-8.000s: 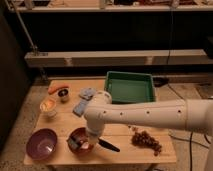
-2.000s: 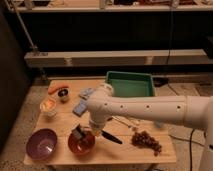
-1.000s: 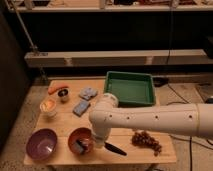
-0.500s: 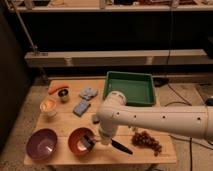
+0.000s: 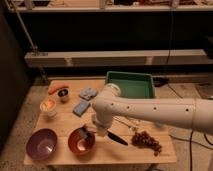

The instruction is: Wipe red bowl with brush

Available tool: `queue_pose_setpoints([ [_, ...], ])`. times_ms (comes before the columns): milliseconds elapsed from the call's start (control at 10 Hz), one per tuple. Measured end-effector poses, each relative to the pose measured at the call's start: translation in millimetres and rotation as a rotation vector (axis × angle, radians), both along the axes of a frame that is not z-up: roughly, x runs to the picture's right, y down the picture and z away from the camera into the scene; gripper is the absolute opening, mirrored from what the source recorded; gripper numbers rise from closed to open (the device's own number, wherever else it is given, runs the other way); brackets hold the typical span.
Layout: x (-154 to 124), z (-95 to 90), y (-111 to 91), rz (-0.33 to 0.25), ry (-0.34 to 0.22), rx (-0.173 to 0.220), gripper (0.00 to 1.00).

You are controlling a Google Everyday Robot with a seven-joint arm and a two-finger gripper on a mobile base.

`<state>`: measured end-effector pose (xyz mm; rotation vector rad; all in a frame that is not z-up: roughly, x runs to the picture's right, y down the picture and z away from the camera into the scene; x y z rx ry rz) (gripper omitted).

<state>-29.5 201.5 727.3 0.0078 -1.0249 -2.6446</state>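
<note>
The red bowl sits near the table's front edge, right of the purple bowl. My white arm reaches in from the right and bends down to the gripper, which is just above the red bowl's right rim. The gripper is shut on the brush. The brush's grey-and-dark head lies over the inside right part of the bowl. Its slim black handle sticks out to the right, low over the table.
A green tray stands at the back right. Grapes lie right of the brush handle. Two blue-grey sponges, a cream cup, a small dark cup and a carrot are at the back left.
The gripper with the brush has shifted a little up and right across the red bowl's right side. The bowl and the other things have stayed in place.
</note>
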Motion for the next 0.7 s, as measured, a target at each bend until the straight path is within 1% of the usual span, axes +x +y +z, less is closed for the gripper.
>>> queue_pose_setpoints([
  [300,-30.0,-3.8,4.7,-0.036,-0.046,-0.002,0.0],
  [500,-42.4,-14.8,15.1,-0.067,-0.082,-0.002,0.0],
  [700,-43.0,-29.1,29.3,-0.088,-0.103,-0.007,0.0],
])
